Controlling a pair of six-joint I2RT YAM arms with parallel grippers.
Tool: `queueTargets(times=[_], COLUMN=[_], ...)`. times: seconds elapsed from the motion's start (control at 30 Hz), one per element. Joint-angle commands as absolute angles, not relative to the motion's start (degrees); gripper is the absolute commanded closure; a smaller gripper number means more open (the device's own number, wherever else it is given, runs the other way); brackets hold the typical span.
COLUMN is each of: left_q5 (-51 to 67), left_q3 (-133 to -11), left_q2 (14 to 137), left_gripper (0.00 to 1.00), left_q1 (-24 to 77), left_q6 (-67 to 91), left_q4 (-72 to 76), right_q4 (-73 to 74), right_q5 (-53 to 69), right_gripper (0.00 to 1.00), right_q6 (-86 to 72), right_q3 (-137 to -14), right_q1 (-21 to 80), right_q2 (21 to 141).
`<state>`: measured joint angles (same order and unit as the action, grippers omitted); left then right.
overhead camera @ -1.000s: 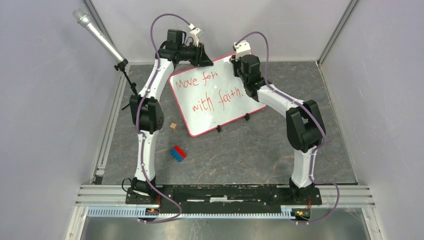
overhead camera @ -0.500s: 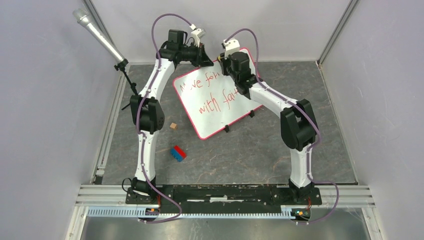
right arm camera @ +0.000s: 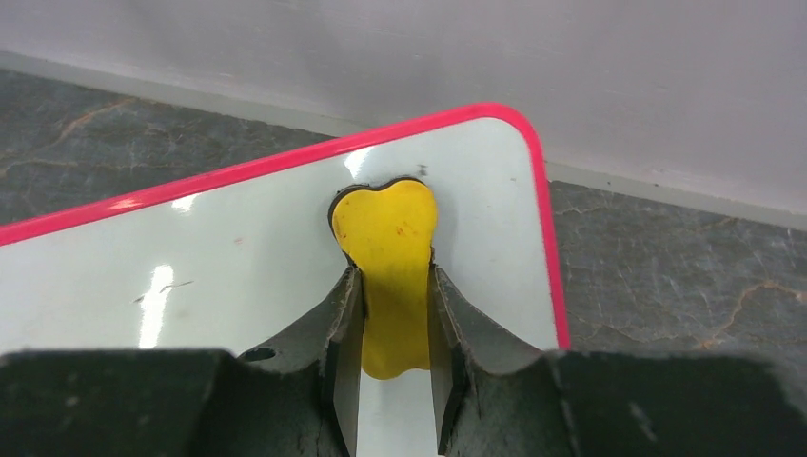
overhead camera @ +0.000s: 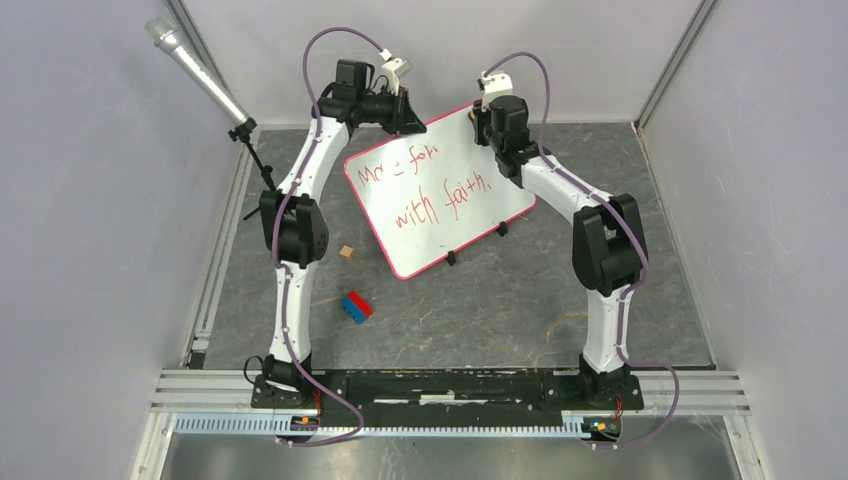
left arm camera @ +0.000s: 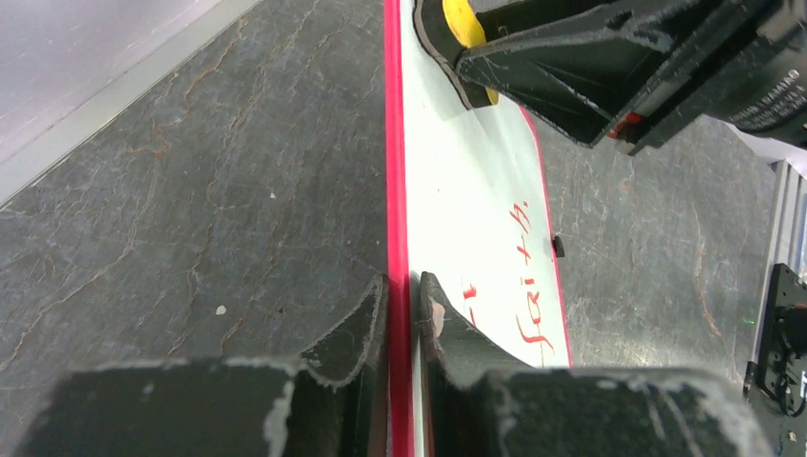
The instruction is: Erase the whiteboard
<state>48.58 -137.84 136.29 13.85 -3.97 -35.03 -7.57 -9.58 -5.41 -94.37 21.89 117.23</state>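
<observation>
The whiteboard [overhead camera: 440,200] lies tilted on the floor with red handwriting; part of the top line is wiped away. My left gripper [overhead camera: 410,115] is shut on its far pink rim [left arm camera: 395,190], one finger on each side. My right gripper [overhead camera: 487,125] is shut on a yellow eraser [right arm camera: 388,267] and presses it on the board near its far right corner [right arm camera: 519,129]. The eraser also shows in the left wrist view [left arm camera: 462,24].
A microphone [overhead camera: 195,70] on a stand leans at the far left. A small brown cube [overhead camera: 346,252] and a blue and red brick [overhead camera: 356,306] lie left of the board. Two black clip feet [overhead camera: 452,259] sit on its near edge.
My right gripper swept left across the top line with the eraser, then back to the far right corner. No more letters of the top line are wiped. The board shifted a little.
</observation>
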Motion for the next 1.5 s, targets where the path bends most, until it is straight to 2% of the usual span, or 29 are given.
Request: queueTargets(times=[0.0,0.23,0.37,0.6,0.83,0.9,1.03,1.07,1.1,1.13,1.23,1.3,1.47], left_q5=[49.4,45.8,45.4,45.6,45.2,43.1,37.1,35.7,34.3,31.4,26.6,22.4,10.3], left_q3=[-135.4,-130.1,-129.3,-129.2,-129.6,-129.9,-130.6,-130.5,-130.5,-130.4,-128.8,-127.4,-115.8], left_q2=[134.5,131.6,131.1,130.7,131.0,130.8,128.9,128.1,127.2,125.9,120.9,117.3,105.0], left_gripper=[0.91,0.97,0.97,0.98,0.96,0.86,0.41,0.35,0.22,0.15,0.1,0.02,0.0], left_q1=[15.9,17.3,17.3,17.3,17.4,17.3,16.7,16.5,16.3,16.3,16.2,16.2,16.2], left_q6=[-9.1,-14.0,-14.3,-14.5,-13.1,-11.1,-5.5,-3.8,-2.1,-0.8,2.9,5.8,12.8], left_q4=[-37.5,-36.3,-35.9,-36.1,-36.0,-35.8,-34.9,-34.6,-34.4,-34.5,-34.7,-35.6,-36.0], right_q4=[-4.2,-4.1,-3.0,-3.3,-5.6,-5.8,-6.9,-7.4,-7.9,-8.3,-9.5,-10.0,-11.7], right_q5=[-5.8,-3.6,-8.7,-9.2,-5.9,-6.0,-6.6,-6.6,-6.4,-6.1,-5.7,-5.5,-4.3], right_gripper=[0.78,0.78,0.78,0.77,0.78,0.78,0.78,0.78,0.78,0.78,0.78,0.78,0.78], right_q6=[2.8,4.5,1.8,-6.6,-4.3,-3.3,-3.2,-3.2,-3.2,-3.2,-3.2,-3.3,-4.0], right_q3=[-98.5,-97.3,-98.0,-93.7,-91.8,-91.7,-89.4,-88.7,-87.9,-87.2,-85.1,-83.9,-80.8], right_q1=[27.8,30.1,28.6,22.3,23.3,24.0,24.0,24.0,24.0,24.0,24.0,24.0,24.0], right_q2=[119.2,118.2,118.8,117.2,115.8,115.5,113.8,113.2,112.4,111.9,109.9,108.8,106.6])
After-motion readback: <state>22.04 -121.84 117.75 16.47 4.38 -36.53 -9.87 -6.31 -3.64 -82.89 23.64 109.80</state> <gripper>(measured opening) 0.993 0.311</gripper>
